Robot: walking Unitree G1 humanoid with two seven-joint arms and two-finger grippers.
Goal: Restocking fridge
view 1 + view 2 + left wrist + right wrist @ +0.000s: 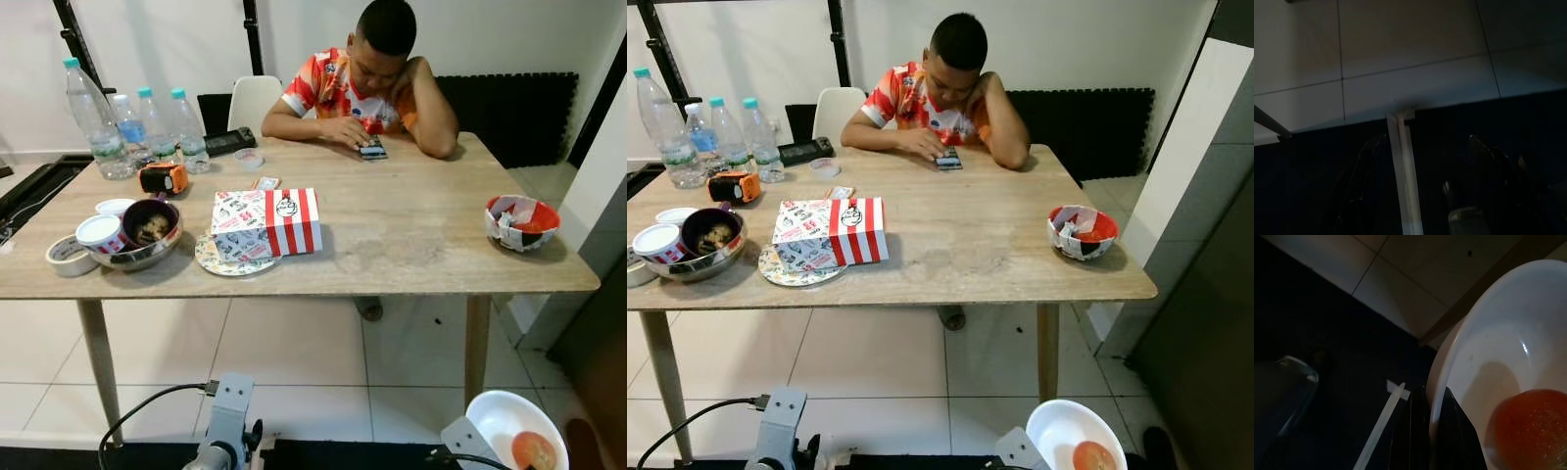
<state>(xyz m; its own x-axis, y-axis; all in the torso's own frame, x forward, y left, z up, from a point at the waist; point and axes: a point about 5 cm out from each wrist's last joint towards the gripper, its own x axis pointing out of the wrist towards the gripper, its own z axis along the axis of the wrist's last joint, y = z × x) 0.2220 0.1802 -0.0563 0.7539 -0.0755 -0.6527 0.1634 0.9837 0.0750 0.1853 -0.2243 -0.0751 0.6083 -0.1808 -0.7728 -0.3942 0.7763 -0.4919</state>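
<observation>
Low at the right, my right gripper [1434,431] is shut on the rim of a white bowl [495,413], one finger [1418,431] outside and one inside the wall. An orange-red tomato [534,450] lies in the bowl [1488,347], which I hold below table height, over the floor. My left arm [227,421] hangs idle at the lower left. Its gripper [1425,156] is open above a dark mat with nothing between the fingers.
A wooden table [411,235] stands ahead, with a person [367,73] seated across it looking at a phone. On it are a red-striped box [266,223] on a plate, a metal bowl [137,245] with cups, water bottles [127,122] and a red bowl [522,221]. A white tiled floor lies under the table.
</observation>
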